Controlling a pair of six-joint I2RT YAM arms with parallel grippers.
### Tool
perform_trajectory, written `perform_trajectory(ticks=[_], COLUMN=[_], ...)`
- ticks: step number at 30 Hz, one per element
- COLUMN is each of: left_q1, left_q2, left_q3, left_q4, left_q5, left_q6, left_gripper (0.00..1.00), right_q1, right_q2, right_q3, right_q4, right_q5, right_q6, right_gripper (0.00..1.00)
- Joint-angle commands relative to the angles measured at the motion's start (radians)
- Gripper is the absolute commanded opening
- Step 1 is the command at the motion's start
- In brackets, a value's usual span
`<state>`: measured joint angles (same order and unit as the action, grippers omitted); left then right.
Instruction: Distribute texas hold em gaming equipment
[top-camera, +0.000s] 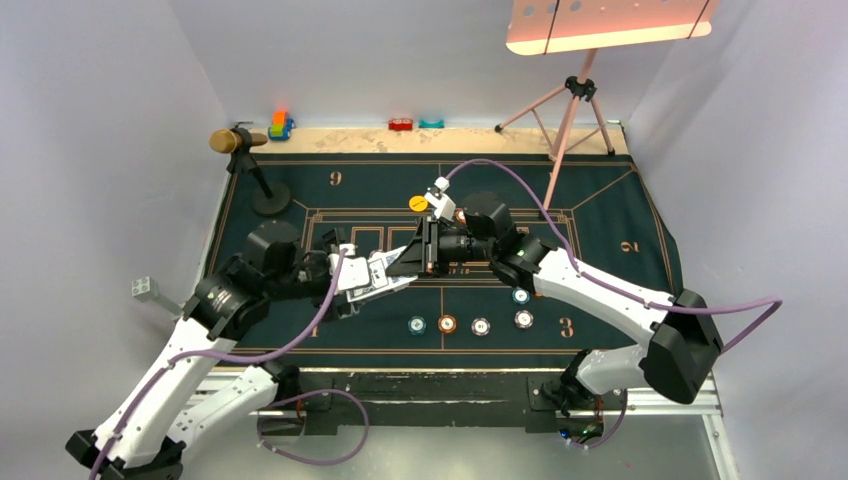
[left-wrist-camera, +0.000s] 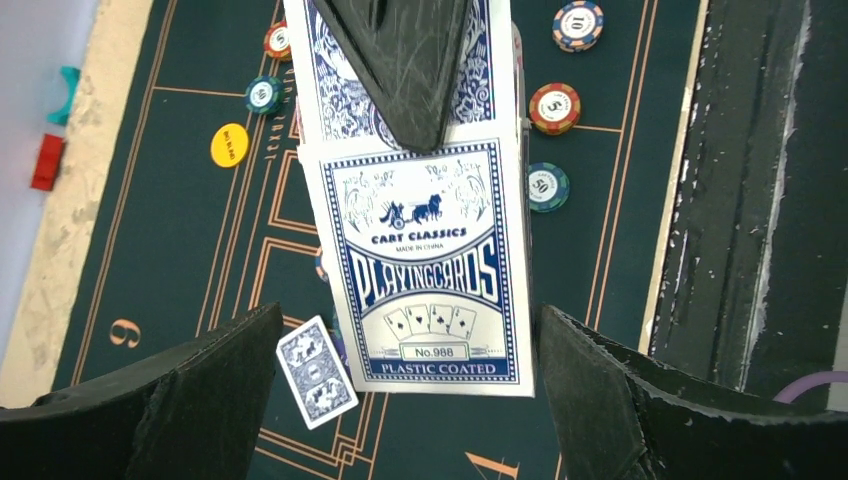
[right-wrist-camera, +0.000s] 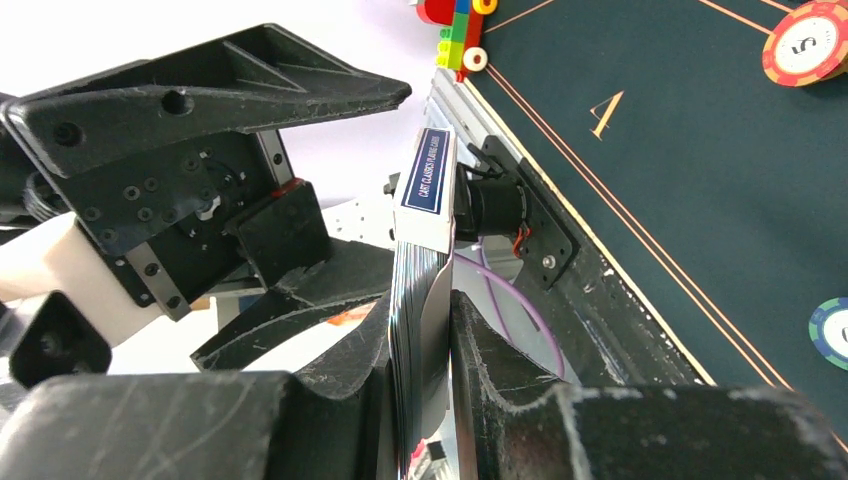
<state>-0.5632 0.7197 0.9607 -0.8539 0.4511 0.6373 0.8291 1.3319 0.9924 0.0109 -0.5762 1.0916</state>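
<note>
Right jaws pinch deck sticking out of blue-and-white cardboard playing-card box (left-wrist-camera: 425, 270); left jaws wide, flanking it. Looks light, slick; grip flat faces.

A dark green mat (top-camera: 600, 220) with gold lines covers most of the table, with gold numerals 9 near its far left corner, 2 at its right edge and 3 towards its near right. A bare tan strip of table (top-camera: 330, 138) runs beyond the mat along the far edge. On that strip sit a stack of colourful toy bricks (top-camera: 281, 124) towards the left, and a red toy (top-camera: 401, 125) just beside a teal toy (top-camera: 431, 124) near the middle. A brown-headed microphone (top-camera: 232, 140) leans on a black stand whose round base (top-camera: 271, 203) rests on the mat's far left corner. A pinkish tripod (top-camera: 575, 100) at the far right carries a pink panel (top-camera: 600, 22).
</note>
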Motion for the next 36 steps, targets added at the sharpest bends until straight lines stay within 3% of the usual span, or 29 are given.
perform_trajectory(ticks=[1,13,31,36], left_q1=[0.003,0.002,0.002,0.003], left_q2=[0.036,0.084,0.173,0.191], left_q3=[0.062,0.066,0.131,0.135], left_q4=[0.009,-0.024,-0.137,-0.121], left_q5=[0.085,0.110,0.210,0.201], left_q6=[-0.021,-0.021,-0.068,-0.110], left_gripper=[1.00,0.99,0.66,0.71], right_q1=[0.002,0.002,0.003,0.002], right_q2=[-0.036,-0.006,-0.014,-0.007], right_q3=[0.032,0.061,0.081,0.081], right_q4=[0.011,0.013,-0.029,-0.022], right_q5=[-0.011,-0.016,0.039,0.053], right_q6=[-0.046,-0.059,-0.060,-0.048], right_gripper=[0.12,0.12,0.12,0.12])
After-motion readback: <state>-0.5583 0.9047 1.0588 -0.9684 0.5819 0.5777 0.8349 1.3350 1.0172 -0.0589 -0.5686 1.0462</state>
